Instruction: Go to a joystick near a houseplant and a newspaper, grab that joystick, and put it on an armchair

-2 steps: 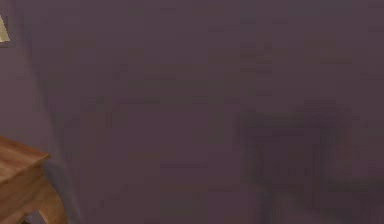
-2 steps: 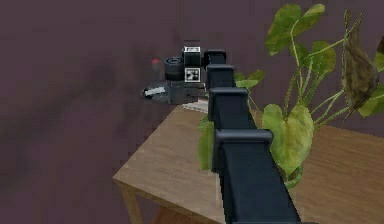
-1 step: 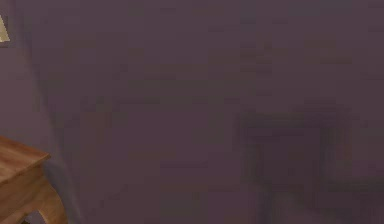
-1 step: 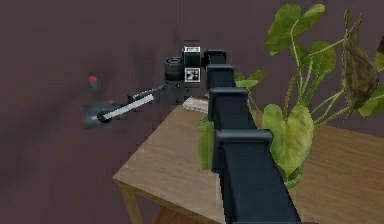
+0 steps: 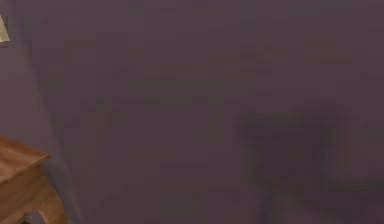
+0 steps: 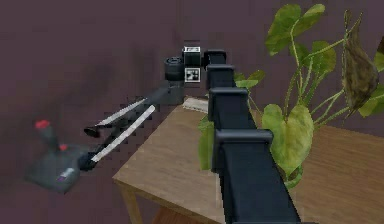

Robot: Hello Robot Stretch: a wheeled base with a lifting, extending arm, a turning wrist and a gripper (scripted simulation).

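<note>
Black, with a red knob on its stick, the joystick (image 6: 55, 165) hangs at the far end of my fingers (image 6: 118, 138), past the corner of the brown wooden tabletop (image 6: 170, 165) and clear of it, so I judge I hold it. For the carry to the armchair I should draw my dark square arm (image 6: 240, 150) in first, away from the green leafy houseplant (image 6: 290, 130), then turn slowly from the purple wall (image 5: 200, 100).

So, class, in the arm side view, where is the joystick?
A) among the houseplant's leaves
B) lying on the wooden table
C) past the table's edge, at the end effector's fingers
C: the joystick hangs at the far end of the end effector, clear of the wooden table.
</note>
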